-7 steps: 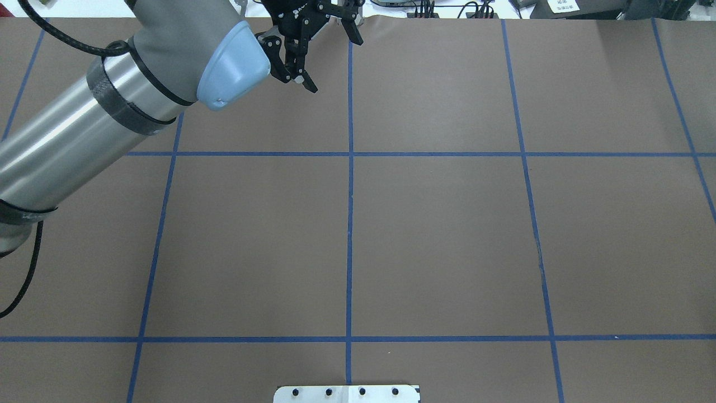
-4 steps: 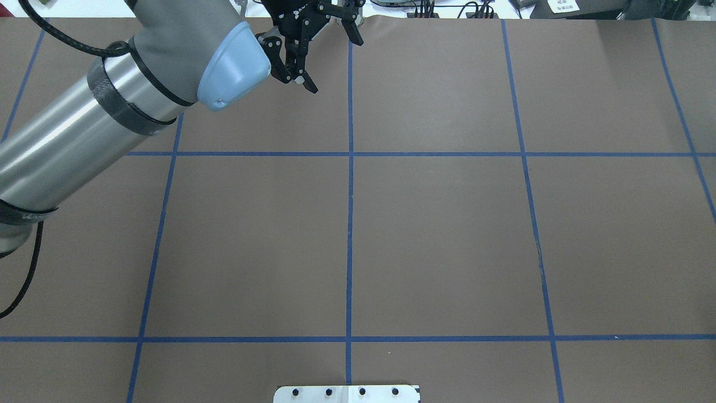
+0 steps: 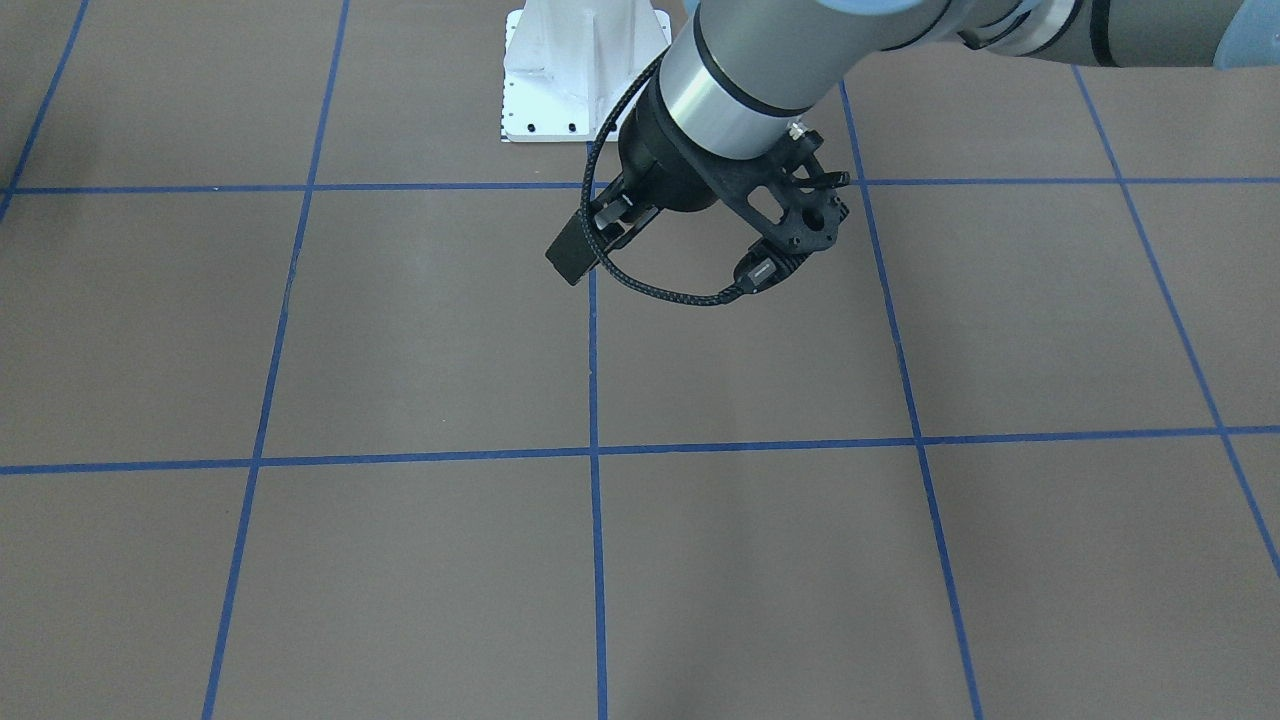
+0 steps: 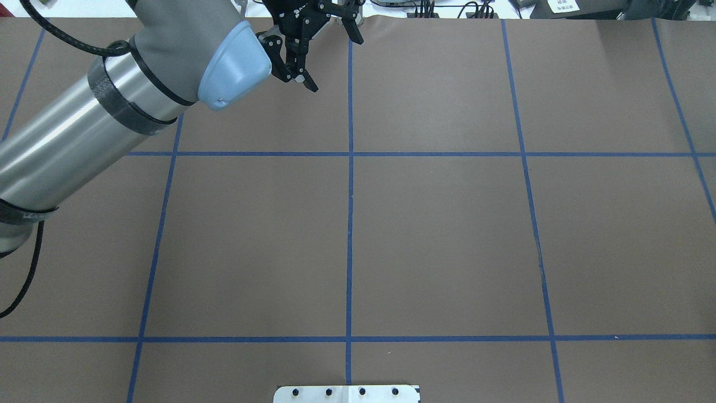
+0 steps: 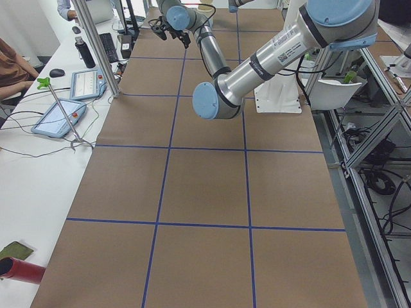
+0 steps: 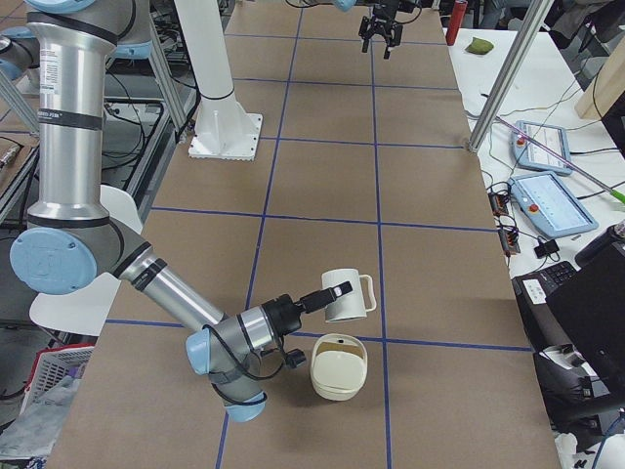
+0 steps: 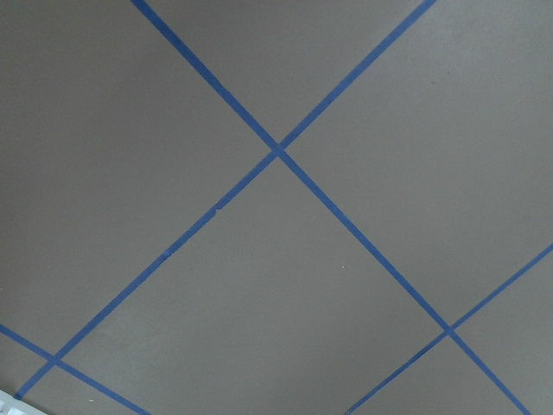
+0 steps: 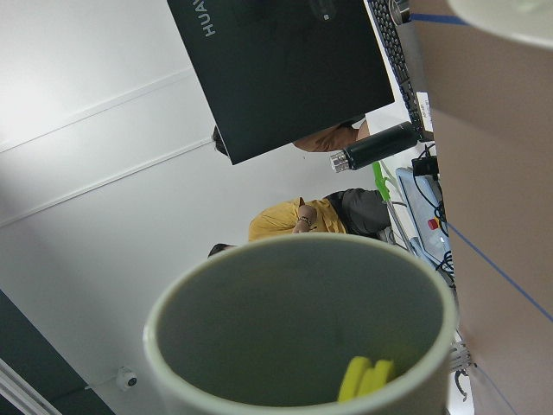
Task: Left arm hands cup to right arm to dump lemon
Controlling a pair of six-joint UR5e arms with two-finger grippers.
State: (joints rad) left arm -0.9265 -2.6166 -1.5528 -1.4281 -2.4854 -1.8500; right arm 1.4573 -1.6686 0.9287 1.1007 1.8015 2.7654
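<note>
The cup hangs off the worktop at the end of the right arm, just beyond the cream bowl and, as far as the exterior right view shows, not yet squarely over it. The right arm's jaws reach the cup's side there, but that view alone does not let me tell how firmly they close on it. From the right wrist camera the cup is tipped, and the lemon lies as a few yellow slices against the lower inside wall, short of the rim.

The left arm is well apart from the cream bowl, at the far end of the worktop. The left arm's jaws are spread wide and hold nothing, so the hand-over looks finished and the pour is probably the step in hand.

To do it well, the cup's mouth should first be carried over the middle of the cream bowl, low and close to its rim. The wrist should then roll slowly, with the rim pointing down into the bowl. The thin slices may cling to the wall, so a steep tilt with a short pause would likely serve better than a quick flick, which could throw them past the bowl.
</note>
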